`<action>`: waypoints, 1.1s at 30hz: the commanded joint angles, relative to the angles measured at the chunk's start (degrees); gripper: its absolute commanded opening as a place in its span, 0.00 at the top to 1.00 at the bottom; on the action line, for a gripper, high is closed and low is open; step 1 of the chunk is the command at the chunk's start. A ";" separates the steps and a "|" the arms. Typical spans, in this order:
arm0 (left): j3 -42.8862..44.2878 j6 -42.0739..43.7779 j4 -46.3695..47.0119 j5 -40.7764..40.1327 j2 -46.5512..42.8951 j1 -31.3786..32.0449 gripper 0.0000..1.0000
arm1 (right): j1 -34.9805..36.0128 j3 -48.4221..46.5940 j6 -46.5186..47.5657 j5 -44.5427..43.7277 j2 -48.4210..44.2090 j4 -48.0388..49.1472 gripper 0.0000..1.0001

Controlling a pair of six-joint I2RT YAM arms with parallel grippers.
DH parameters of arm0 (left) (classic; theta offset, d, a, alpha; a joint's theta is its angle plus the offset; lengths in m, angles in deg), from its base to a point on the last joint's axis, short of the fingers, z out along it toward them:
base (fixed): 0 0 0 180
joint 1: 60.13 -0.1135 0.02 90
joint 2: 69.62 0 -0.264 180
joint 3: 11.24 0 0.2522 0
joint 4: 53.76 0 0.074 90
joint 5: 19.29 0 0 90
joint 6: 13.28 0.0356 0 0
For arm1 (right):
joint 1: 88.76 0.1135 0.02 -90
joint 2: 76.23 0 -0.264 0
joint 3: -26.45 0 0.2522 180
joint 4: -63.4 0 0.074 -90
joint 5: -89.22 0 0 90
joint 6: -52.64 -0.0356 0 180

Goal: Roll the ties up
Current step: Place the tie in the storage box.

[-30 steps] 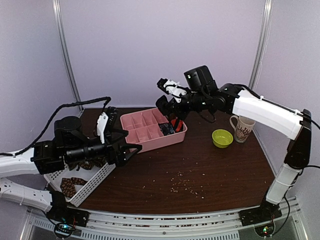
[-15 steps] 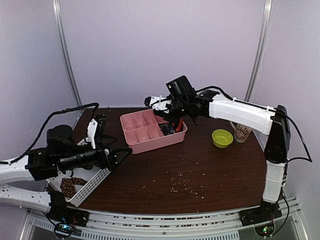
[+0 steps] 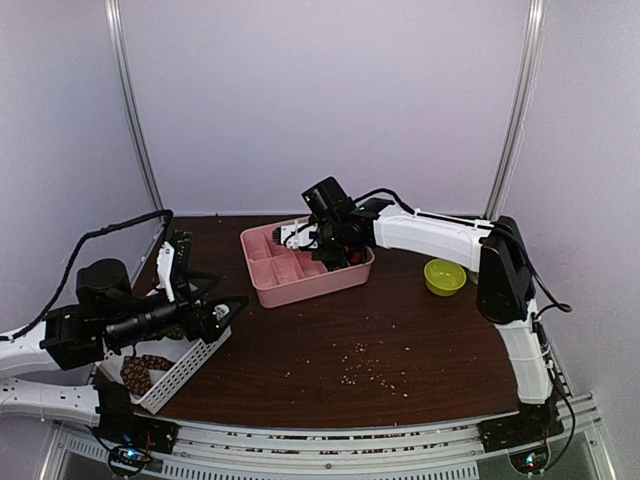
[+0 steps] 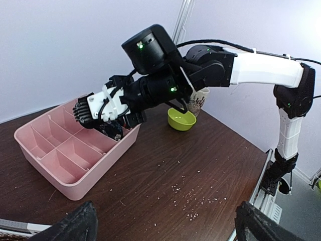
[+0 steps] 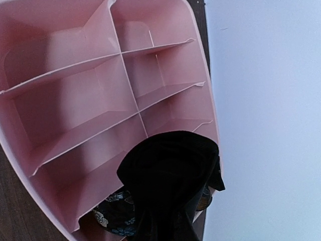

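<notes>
A coiled black tie [image 5: 170, 175] fills the lower middle of the right wrist view, and my right gripper [image 3: 300, 238] is shut on it; the fabric hides the fingers. It hangs just above the pink divided tray [image 5: 50, 75], over an end compartment. Beside it, a dark flower-patterned rolled tie [image 5: 108, 218] lies in the tray. In the left wrist view, the right gripper [image 4: 83, 113] is above the tray's far side. My left gripper [image 3: 225, 310] is open above the table with nothing between its fingers [image 4: 70, 226]. Brown patterned ties [image 3: 140, 372] lie in the white basket [image 3: 190, 365].
The pink tray [image 3: 300, 285] stands at the table's back middle. A green bowl [image 3: 444, 276] sits to its right, and a mug [image 4: 199, 100] is behind it. Crumbs [image 3: 365, 370] are scattered on the brown tabletop in front. The white basket overhangs the left edge.
The right arm has swung left and down, bringing the black tie from above the tray's right end to just over its compartments. The left arm has drawn back to the left and lower.
</notes>
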 commanded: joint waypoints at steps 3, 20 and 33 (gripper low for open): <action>-1.64 -0.98 0.34 -1.79 -2.43 -0.36 0.02 | 0.64 -3.62 4.83 -4.48 4.51 -4.88 1.00; -1.97 -0.33 0.02 -2.76 -3.64 -0.32 0.02 | 1.36 -6.67 9.56 -0.11 9.41 -18.40 1.00; -2.38 -0.37 -0.62 -3.16 -4.76 -0.36 0.02 | 1.73 -6.39 9.17 1.91 9.44 -17.75 0.47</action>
